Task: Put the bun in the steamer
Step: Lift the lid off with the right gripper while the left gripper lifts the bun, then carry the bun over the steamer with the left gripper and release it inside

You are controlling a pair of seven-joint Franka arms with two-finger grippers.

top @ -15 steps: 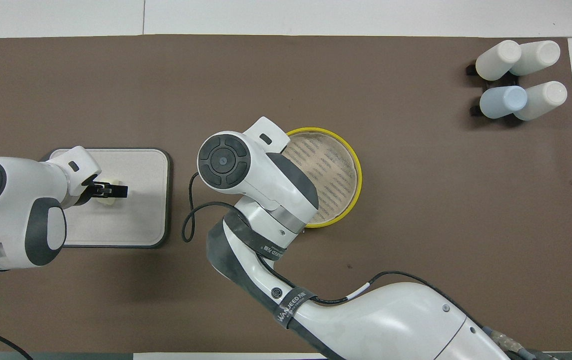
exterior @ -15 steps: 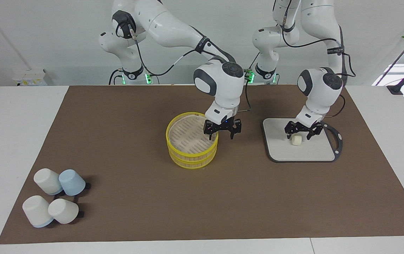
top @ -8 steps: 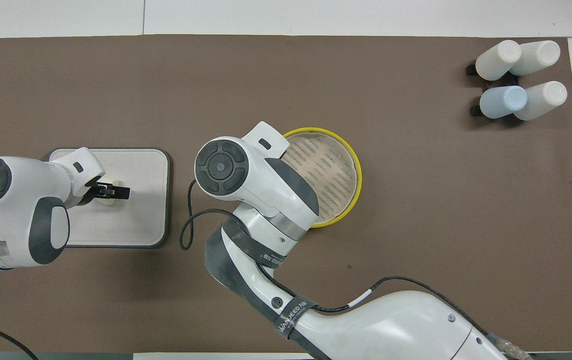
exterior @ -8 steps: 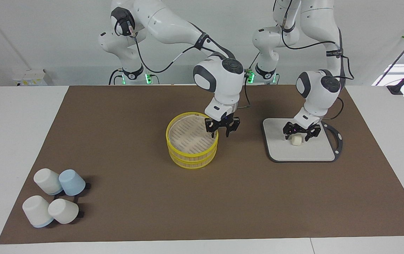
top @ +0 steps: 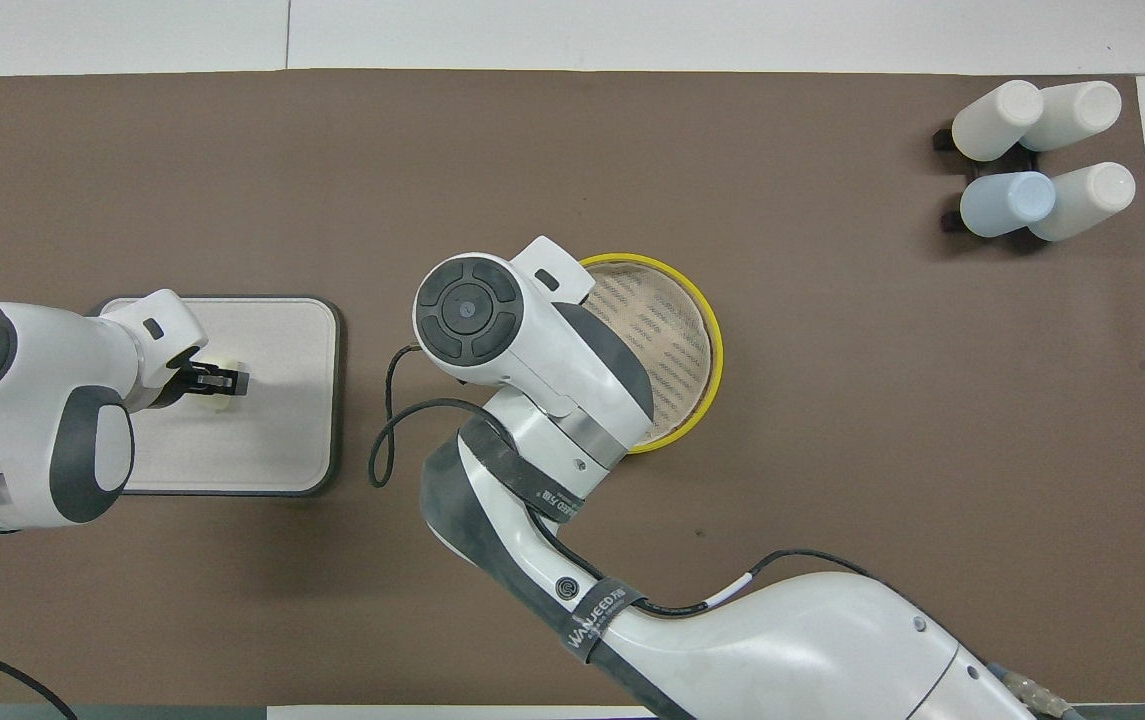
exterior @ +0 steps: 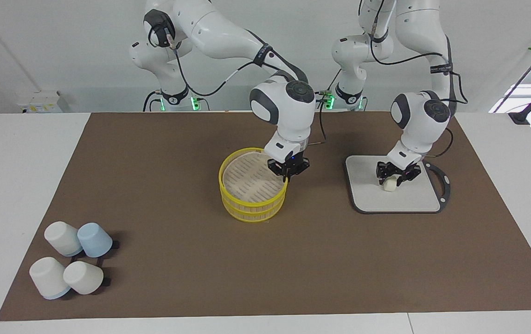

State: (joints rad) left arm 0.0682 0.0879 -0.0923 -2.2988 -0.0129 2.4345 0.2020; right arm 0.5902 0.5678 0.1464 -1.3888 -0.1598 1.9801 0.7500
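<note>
The steamer [exterior: 252,200], two yellow-rimmed tiers with a pale slatted floor and nothing in it, stands mid-table and also shows in the overhead view [top: 677,340]. My right gripper [exterior: 287,175] is shut on the steamer's rim, on the part toward the left arm's end; the overhead view hides it under its own wrist. The bun [exterior: 389,185], a small cream lump, lies on the grey tray [exterior: 409,200]. My left gripper [exterior: 391,180] is down on the bun with its fingers still closing. The overhead view shows the same gripper [top: 222,379] and bun [top: 213,398].
Several white and pale-blue cups [exterior: 73,264] lie in a cluster at the right arm's end, farthest from the robots, also seen in the overhead view [top: 1037,150]. A brown mat [exterior: 154,162] covers the table. The tray [top: 282,440] has a dark rim and a handle.
Both grippers were open a second ago. The right one has sunk and closed on the steamer's rim. The left one is closing on the bun.
</note>
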